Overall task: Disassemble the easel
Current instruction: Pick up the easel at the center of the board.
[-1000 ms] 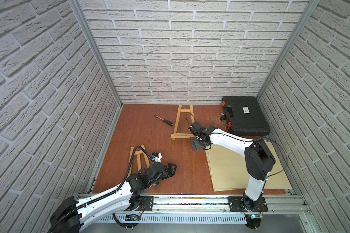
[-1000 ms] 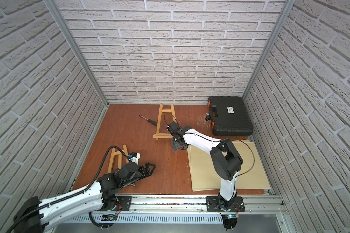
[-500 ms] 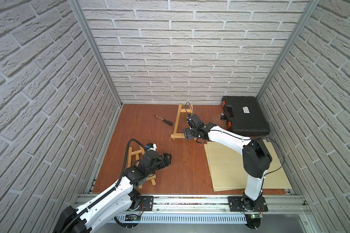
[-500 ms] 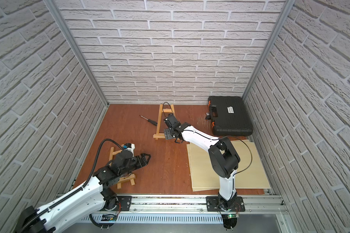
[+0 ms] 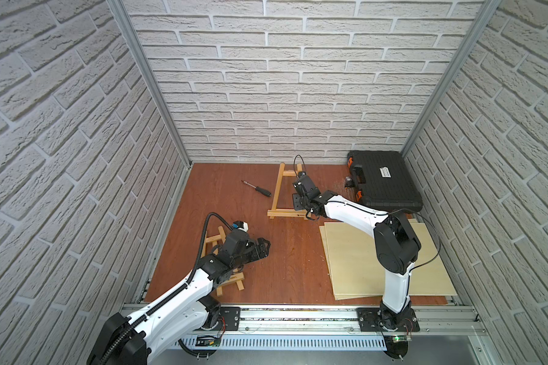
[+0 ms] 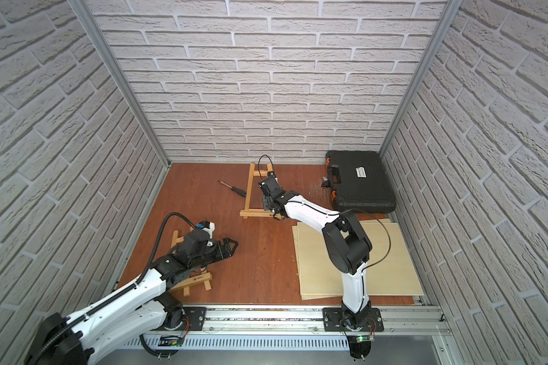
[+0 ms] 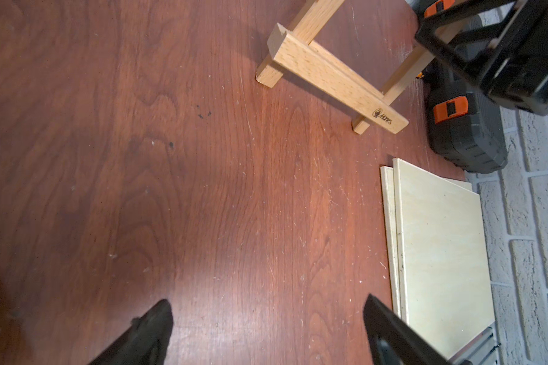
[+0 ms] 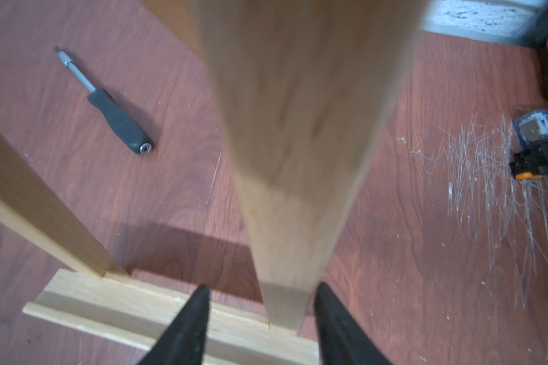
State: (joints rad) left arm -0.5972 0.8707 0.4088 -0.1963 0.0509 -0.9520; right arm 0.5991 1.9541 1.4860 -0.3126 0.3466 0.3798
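Observation:
A pale wooden easel [image 5: 278,192] [image 6: 250,192] stands at the back middle of the floor, its ledge [image 8: 130,313] across the bottom. My right gripper [image 5: 300,211] [image 6: 269,207] [image 8: 260,289] straddles its right leg [image 8: 285,205] just above the ledge. One finger [image 8: 329,316] lies against the leg, and the other finger [image 8: 190,322] stands off it with a gap. My left gripper [image 5: 261,249] [image 6: 230,248] [image 7: 266,303] is wide open over bare floor, holding nothing. The easel [image 7: 336,79] lies well ahead of it.
A second small wooden frame [image 5: 231,281] lies partly under my left arm. A screwdriver [image 5: 257,188] [image 8: 117,120] lies left of the easel. A black tool case [image 5: 383,183] fills the back right corner, a small blue-black object [image 8: 538,142] beside it. Plywood sheets [image 5: 355,262] [image 7: 437,240] lie under my right arm.
My right gripper has moved back from in front of the ledge onto the easel's right leg, and its jaws have narrowed around it. My left arm has moved forward slightly, still open.

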